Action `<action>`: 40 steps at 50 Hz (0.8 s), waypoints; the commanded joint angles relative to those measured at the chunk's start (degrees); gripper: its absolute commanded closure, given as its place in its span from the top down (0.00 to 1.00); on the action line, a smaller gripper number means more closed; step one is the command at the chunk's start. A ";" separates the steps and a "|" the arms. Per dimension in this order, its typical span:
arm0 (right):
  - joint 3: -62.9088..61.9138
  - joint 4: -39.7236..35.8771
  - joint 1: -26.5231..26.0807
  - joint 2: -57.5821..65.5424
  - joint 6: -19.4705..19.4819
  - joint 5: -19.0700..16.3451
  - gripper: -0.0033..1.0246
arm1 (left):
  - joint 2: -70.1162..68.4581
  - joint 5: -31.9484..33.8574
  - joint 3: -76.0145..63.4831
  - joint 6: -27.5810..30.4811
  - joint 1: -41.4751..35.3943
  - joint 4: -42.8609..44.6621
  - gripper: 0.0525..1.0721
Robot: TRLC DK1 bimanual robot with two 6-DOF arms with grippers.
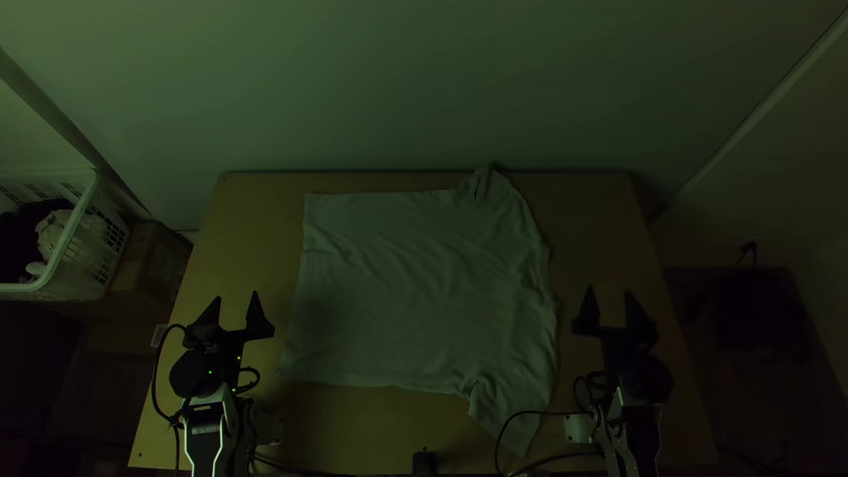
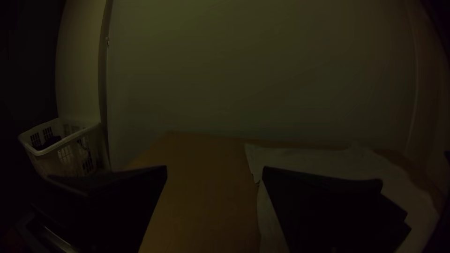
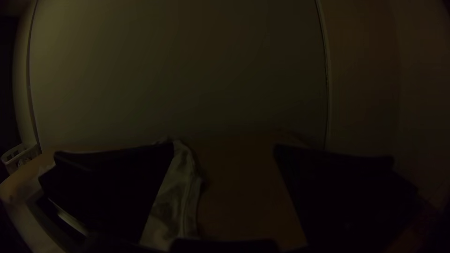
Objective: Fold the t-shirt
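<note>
Though partly dark, cloth (image 1: 52, 230) in basket (image 1: 84, 268).

The top view's left edge cuts off the basket (image 1: 76, 216), its dark contents (image 1: 19, 237) indistinct.

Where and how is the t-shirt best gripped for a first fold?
Probably at two near points of the t-shirt, each from its outer side: left gripper on the hem corner, right gripper on the sleeve. It lies spread, and the sleeve juts out toward the table's near edge.

bare table (image 1: 238, 256) left of t-shirt (image 1: 415, 283) | wall (image 1: 397, 97) behind | cable (image 1: 565, 413) over sleeve (image 1: 506, 408)
</note>
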 commanded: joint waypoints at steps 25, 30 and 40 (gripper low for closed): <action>-0.82 -1.10 1.16 -0.21 1.72 0.30 0.95 | -0.14 1.24 -2.03 0.72 -5.03 -2.84 0.96; -0.82 -1.19 2.13 -0.30 1.28 0.30 0.95 | -0.23 1.24 -2.03 0.64 -5.21 -2.75 0.96; 0.85 0.57 3.27 -0.30 1.72 0.21 0.96 | -0.40 0.89 -1.32 0.64 -4.07 -2.40 0.96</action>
